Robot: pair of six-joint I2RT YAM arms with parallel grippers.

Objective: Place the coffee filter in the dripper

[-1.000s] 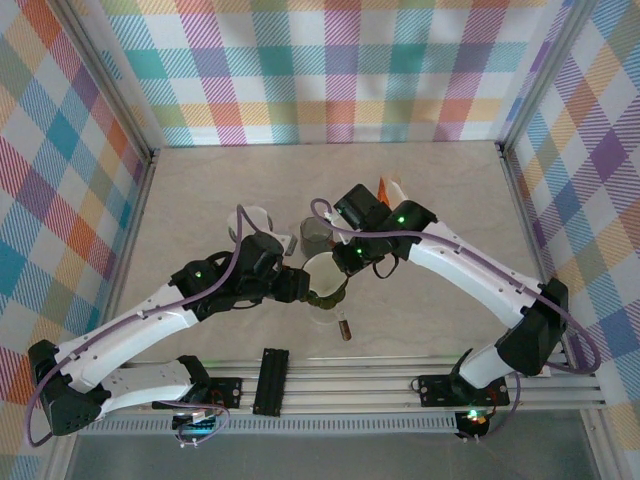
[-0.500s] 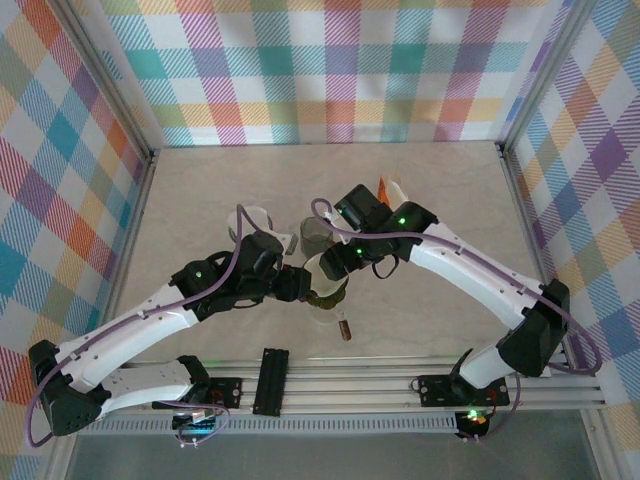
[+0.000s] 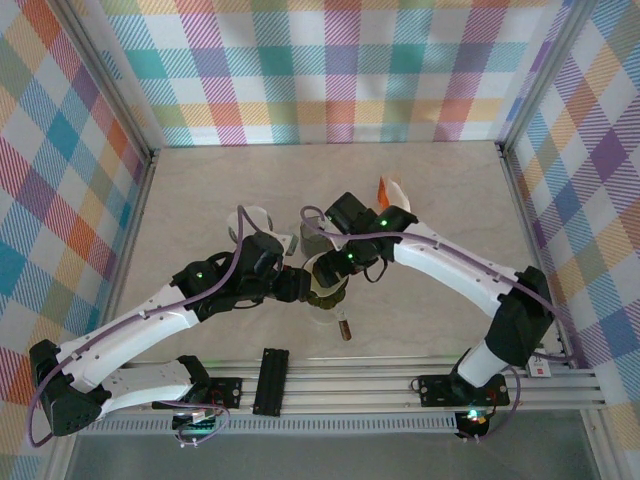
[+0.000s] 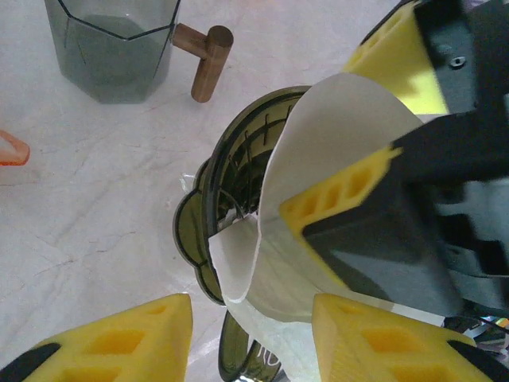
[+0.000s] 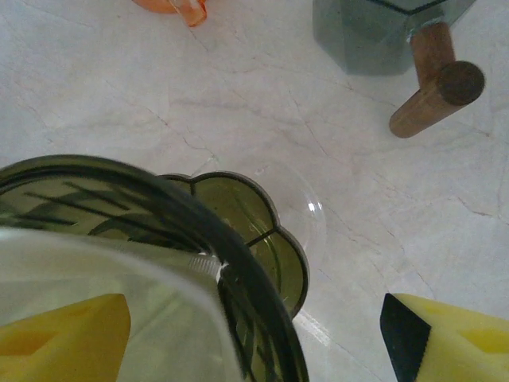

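The dark green glass dripper [image 3: 326, 293] stands at the table's middle, with its ribbed rim [image 4: 231, 151] and scalloped base [image 5: 262, 239] in the wrist views. The white paper coffee filter [image 4: 334, 135] sits as a cone inside it, one flap [image 4: 235, 263] hanging over the rim. My left gripper [image 4: 253, 342] is part open at the dripper's left, its fingers not closed on the handle. My right gripper [image 5: 254, 342] is open above the dripper. One of its fingers [image 4: 342, 203] is inside the filter [image 5: 119, 318] and the other is outside the wall.
A grey glass mug [image 4: 111, 48] with a wooden handle [image 5: 433, 91] stands just behind the dripper. Further back lies an orange piece [image 3: 385, 190]. A white cup [image 3: 255, 222] is behind my left wrist. A small brown object [image 3: 343, 328] lies in front of the dripper.
My right gripper has gone from shut on the filter to open, letting it go. The filter has sunk lower into the dripper. The left arm has not moved.
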